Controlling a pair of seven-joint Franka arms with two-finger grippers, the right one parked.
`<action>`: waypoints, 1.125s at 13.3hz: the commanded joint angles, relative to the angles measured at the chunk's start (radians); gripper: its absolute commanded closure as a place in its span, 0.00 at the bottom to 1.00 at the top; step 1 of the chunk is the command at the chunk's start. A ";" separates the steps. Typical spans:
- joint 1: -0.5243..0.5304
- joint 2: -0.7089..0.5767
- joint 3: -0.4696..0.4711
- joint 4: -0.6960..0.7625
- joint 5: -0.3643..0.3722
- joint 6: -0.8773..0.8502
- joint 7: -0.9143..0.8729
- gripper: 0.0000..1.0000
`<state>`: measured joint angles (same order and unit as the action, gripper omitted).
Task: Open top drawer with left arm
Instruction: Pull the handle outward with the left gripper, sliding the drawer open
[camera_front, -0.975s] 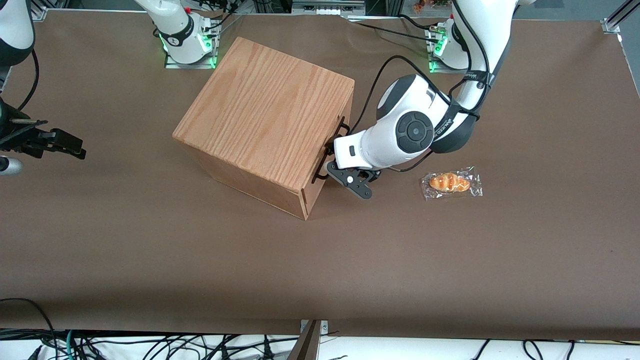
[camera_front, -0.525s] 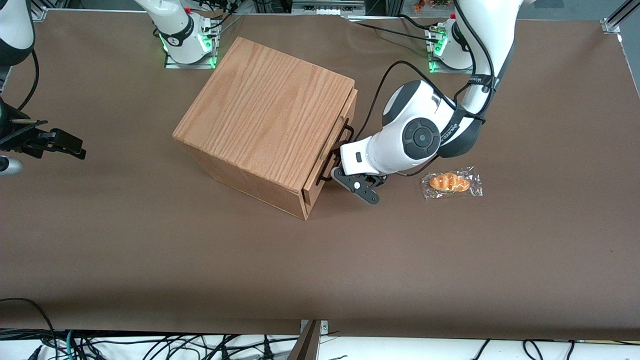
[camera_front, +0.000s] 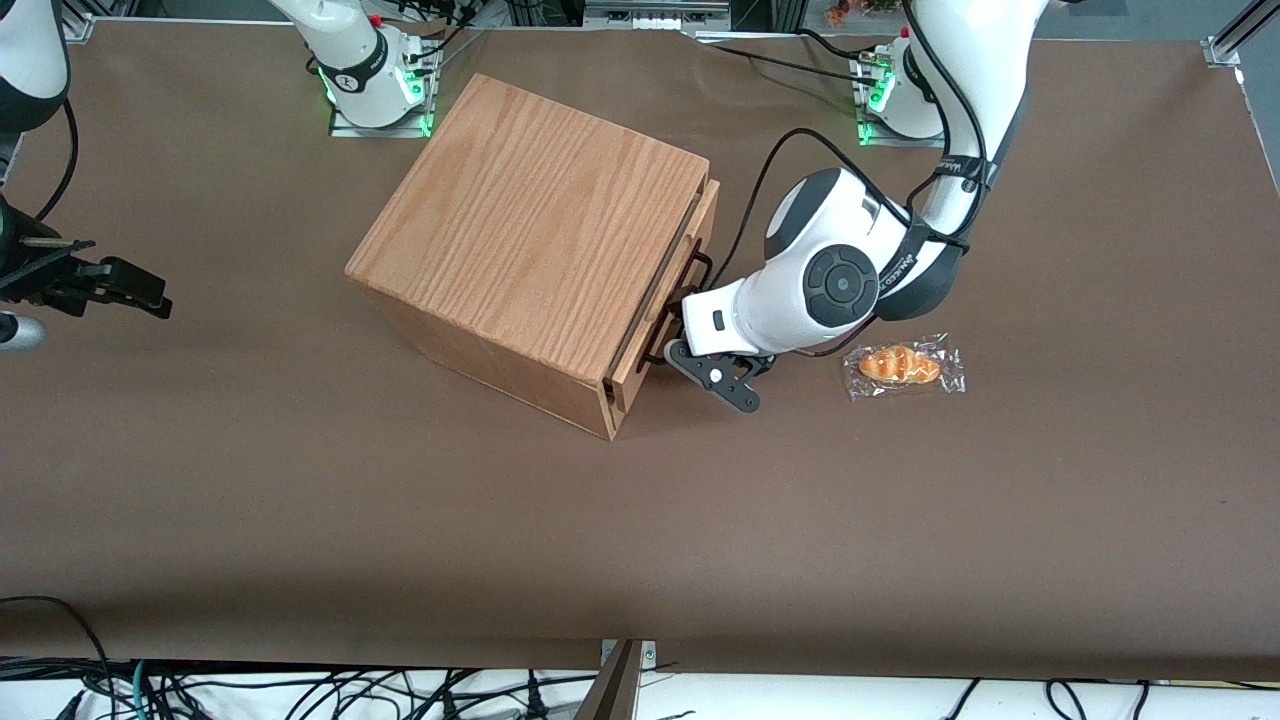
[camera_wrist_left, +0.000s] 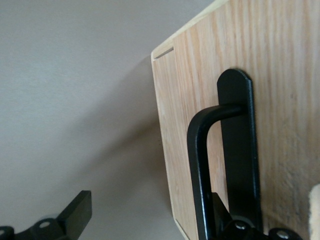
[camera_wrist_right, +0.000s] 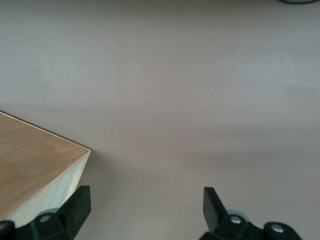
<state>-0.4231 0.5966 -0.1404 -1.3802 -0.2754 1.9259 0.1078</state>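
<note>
The top drawer (camera_front: 702, 222) stands a small way out of the oak-grain box (camera_front: 540, 220), with a narrow gap along the box's top edge. Its long black wire handle (camera_front: 690, 275) runs along the drawer front (camera_wrist_left: 190, 130). In the left wrist view the handle (camera_wrist_left: 200, 150) curves out from its black mounting plate. The left arm (camera_front: 830, 280) reaches down in front of the drawer. My left gripper (camera_front: 700, 350) (camera_wrist_left: 150, 212) is open, one finger tucked between the handle and the drawer front. The other finger (camera_wrist_left: 77, 212) stays out over the table.
A bread roll in a clear wrapper (camera_front: 902, 365) lies on the brown table (camera_front: 640, 520), close beside the left arm's wrist toward the working arm's end. The arms' bases (camera_front: 375, 75) stand at the table edge farthest from the front camera.
The drawer has slid out of the box by a small amount. The left arm and gripper have moved with the handle, away from the box.
</note>
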 joint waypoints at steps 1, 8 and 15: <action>0.023 0.011 0.004 -0.002 0.082 -0.007 0.021 0.00; 0.093 0.011 0.004 -0.003 0.084 -0.030 0.023 0.00; 0.124 0.009 0.004 0.000 0.110 -0.028 0.047 0.00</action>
<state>-0.3115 0.5906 -0.1421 -1.3805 -0.2346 1.8706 0.1276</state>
